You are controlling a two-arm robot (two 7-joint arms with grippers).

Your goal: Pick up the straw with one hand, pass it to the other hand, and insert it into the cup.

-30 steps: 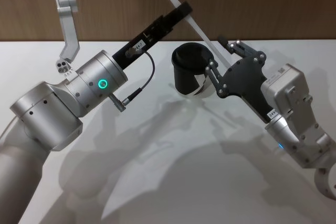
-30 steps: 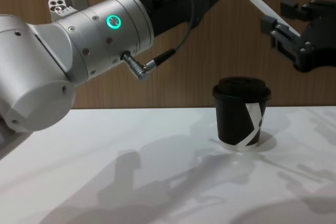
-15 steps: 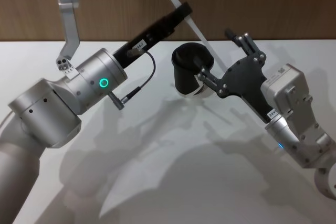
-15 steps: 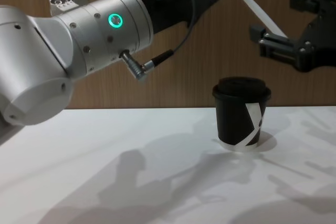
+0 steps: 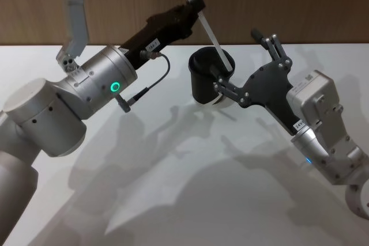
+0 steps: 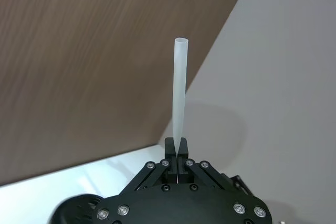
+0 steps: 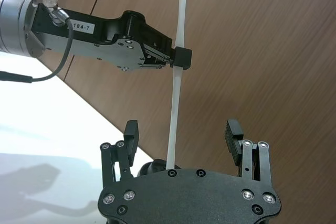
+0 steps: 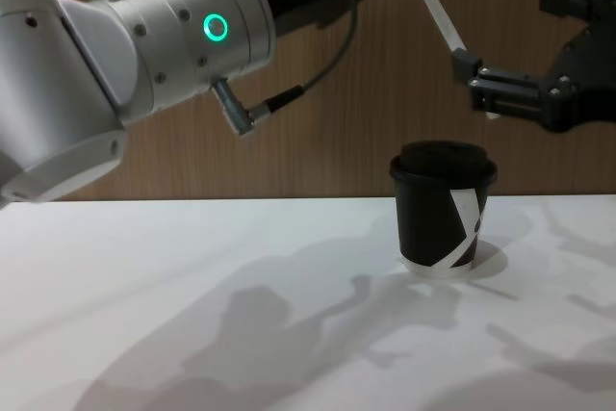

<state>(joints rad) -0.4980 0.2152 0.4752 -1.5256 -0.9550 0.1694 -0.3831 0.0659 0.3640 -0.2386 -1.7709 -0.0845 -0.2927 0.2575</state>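
Observation:
The white straw (image 5: 203, 20) slants down from the tip of my left gripper (image 5: 197, 3), which is shut on it near its upper part. In the chest view the straw (image 8: 439, 12) ends well above the black lidded cup (image 8: 443, 207), slightly to its right. The cup (image 5: 204, 82) stands on the white table. My right gripper (image 5: 245, 60) is open, its fingers spread on both sides of the straw's lower end without touching it. From the right wrist, the straw (image 7: 175, 103) runs between the open fingers (image 7: 130, 131), and my left gripper (image 7: 180, 56) pinches it higher up.
A wooden wall (image 5: 288, 4) closes the scene behind the white table (image 5: 173, 188). My left arm's silver casing with its green ring (image 8: 214, 28) reaches across above the table's left side.
My right gripper has opened and let go of the straw. My left gripper, still holding it, has tilted the straw more upright over the cup.

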